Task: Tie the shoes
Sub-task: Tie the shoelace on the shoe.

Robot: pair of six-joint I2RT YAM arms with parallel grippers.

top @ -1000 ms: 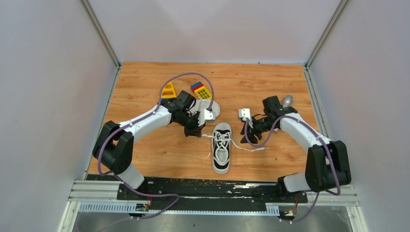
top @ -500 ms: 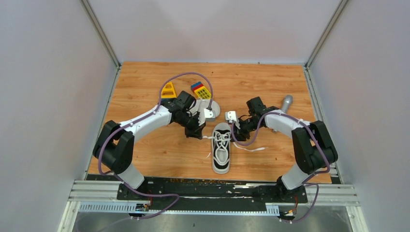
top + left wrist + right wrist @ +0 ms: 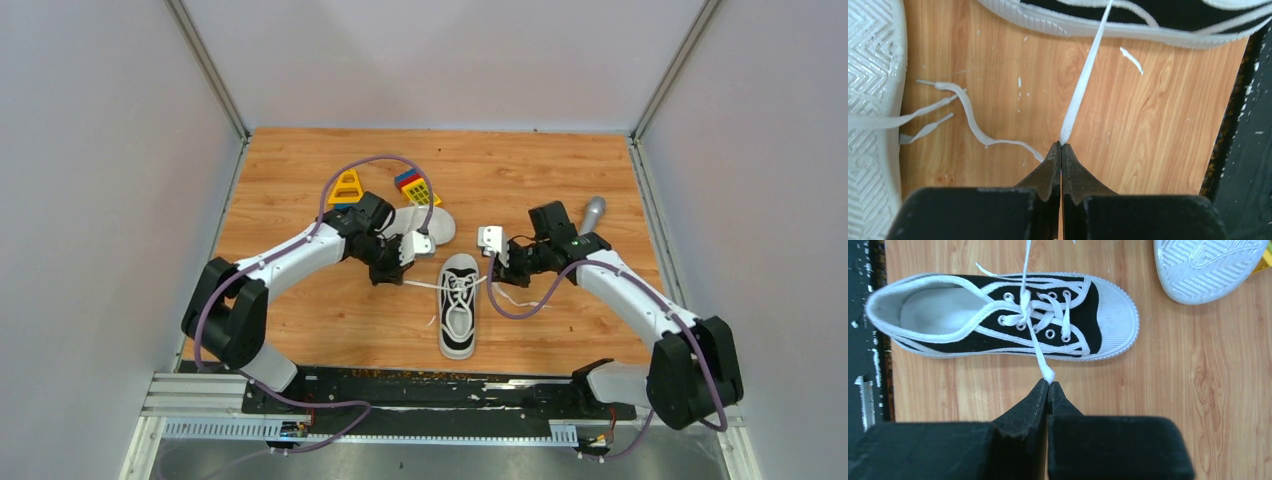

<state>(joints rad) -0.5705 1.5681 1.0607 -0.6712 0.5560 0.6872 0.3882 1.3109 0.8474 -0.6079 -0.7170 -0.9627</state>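
Lace-tensioning stage. The upright shoe [image 3: 459,318] sits mid-way across the worktop [image 3: 330,320], toe away from the arm bases; the second shoe [image 3: 432,225] lies sole-up just beyond it. The left tool [image 3: 1061,150] is pressed together on the left lace [image 3: 1083,90], the right tool [image 3: 1049,387] on the right lace [image 3: 1038,352]. Standing on opposite sides, they hold both laces taut from a crossing above the eyelets, apparently to cinch the first knot
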